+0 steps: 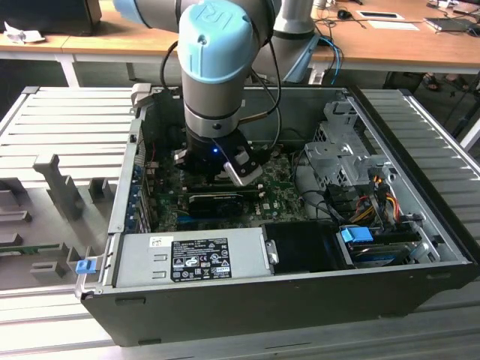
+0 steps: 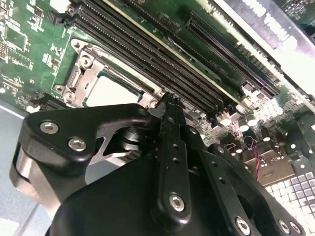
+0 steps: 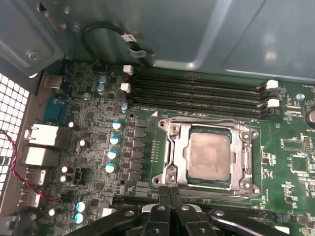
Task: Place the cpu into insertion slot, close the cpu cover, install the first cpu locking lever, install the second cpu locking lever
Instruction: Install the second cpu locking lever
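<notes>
Black gripper [image 3: 169, 192], fingertips pressed together and empty, hovers beside the square metal-rimmed insertion slot [image 3: 172, 132], where the dull silver-grey square cpu [image 3: 210, 155] lies seated under the thin silver frame-shaped cpu cover [image 3: 244, 147].

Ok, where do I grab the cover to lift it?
Take the cover by its thin edge nearest the gripper, from above. It lies flat around the cpu, so only that rim gives a pinch. Which edge is hinged I cannot tell.

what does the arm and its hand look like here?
Arm: grey tubular links, light-blue round joint caps with an embossed logo, black cables alongside. Hand: matte black linkage fingers with silver screw heads; a small blue light on its black wrist block.
</notes>
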Robot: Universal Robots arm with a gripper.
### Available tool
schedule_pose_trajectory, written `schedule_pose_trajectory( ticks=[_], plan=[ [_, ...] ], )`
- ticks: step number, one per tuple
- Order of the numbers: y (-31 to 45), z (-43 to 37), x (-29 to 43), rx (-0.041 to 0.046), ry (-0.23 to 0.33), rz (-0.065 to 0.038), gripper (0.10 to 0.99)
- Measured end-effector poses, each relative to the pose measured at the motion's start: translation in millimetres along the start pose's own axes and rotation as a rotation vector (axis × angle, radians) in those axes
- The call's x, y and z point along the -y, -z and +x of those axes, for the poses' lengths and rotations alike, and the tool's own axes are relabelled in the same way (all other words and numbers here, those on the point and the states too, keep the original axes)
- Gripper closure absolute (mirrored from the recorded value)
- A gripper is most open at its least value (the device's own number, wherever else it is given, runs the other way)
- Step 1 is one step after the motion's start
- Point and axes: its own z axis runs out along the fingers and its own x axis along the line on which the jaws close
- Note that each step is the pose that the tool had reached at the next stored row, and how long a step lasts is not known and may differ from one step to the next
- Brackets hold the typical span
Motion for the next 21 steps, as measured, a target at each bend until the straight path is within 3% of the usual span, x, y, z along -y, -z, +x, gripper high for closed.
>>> schedule_pose_trajectory(
  ticks=[4,7,10,14,16,18,19,21],
  plan=[
    [-2.3,0.9,4.2,0.0028,0.000,-0.027,0.980],
    [-6.4,4.2,9.9,0.0059,0.000,-0.058,0.980],
    [-12.7,5.2,11.9,0.0065,0.000,-0.062,0.980],
    [-16.8,7.0,12.8,0.0100,0.000,-0.097,0.980],
    [-20.4,7.4,13.9,0.0104,0.000,-0.105,0.980],
    [-20.7,8.0,13.9,0.0108,0.000,-0.106,0.980],
    [-19.0,8.0,13.3,0.0114,0.000,-0.107,0.980],
    [-8.0,7.7,10.1,0.0112,0.000,-0.107,0.980]
  ],
)
